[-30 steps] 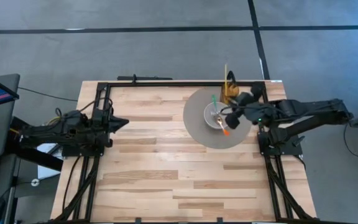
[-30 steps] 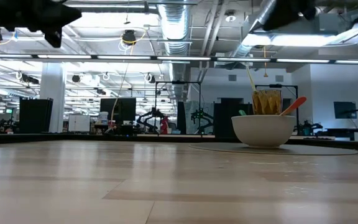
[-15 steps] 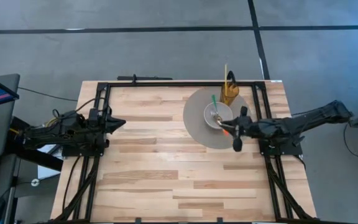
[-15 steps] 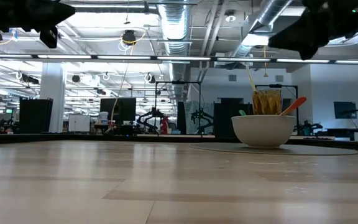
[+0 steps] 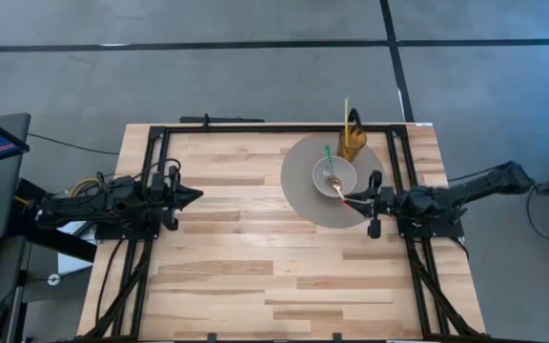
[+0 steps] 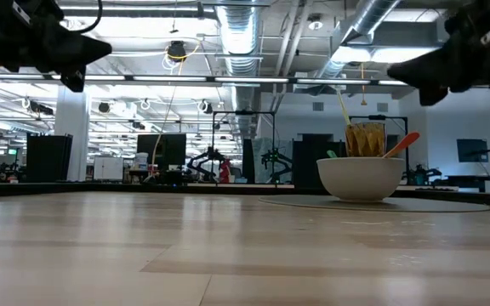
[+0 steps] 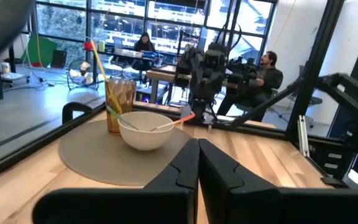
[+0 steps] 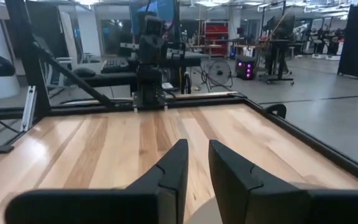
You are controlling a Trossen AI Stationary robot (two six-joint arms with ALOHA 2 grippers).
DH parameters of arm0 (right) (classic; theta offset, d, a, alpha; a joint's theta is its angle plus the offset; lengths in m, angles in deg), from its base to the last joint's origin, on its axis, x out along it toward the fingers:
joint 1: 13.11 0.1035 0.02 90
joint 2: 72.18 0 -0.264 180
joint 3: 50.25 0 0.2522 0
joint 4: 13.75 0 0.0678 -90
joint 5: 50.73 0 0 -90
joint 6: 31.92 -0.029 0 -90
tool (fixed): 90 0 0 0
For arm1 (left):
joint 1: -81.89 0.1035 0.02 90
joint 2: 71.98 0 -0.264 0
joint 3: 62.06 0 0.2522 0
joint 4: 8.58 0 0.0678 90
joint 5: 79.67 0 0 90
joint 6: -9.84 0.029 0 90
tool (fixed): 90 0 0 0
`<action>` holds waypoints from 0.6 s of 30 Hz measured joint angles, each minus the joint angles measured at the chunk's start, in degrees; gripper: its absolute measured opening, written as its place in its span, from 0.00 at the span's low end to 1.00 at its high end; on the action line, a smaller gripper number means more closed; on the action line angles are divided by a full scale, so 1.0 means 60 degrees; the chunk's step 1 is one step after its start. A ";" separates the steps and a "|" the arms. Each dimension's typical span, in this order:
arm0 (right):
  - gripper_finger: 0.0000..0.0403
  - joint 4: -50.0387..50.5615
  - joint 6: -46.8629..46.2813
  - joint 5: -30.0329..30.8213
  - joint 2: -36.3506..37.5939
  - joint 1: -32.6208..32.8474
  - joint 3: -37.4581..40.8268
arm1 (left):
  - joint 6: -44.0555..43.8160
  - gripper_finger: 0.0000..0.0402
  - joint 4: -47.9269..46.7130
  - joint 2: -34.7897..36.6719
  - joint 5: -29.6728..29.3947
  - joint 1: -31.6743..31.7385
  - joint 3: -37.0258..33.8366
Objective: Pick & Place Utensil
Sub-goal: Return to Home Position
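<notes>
the right tool [image 5: 371, 204] has pulled back from the bowl [image 5: 335, 177], slightly parted, empty; left tool [image 5: 194, 196] clenched.

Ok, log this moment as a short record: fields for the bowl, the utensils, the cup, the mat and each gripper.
bowl: white bowl on the round grey mat, far right part of the table
utensils: orange-handled utensil leaning out over the bowl rim; green utensil also in the bowl
cup: amber cup with a yellow straw, at the mat's far edge beside the bowl
left gripper: shut, holding nothing, above the table's left side
right gripper: fingers slightly apart, holding nothing, just right of the bowl
</notes>
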 joint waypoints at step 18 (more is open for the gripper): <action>0.14 0.1549 0.0651 0.0243 0.2495 -0.0239 0.0273 | 0.0328 0.02 0.0444 0.0044 0.0645 0.0000 -0.0898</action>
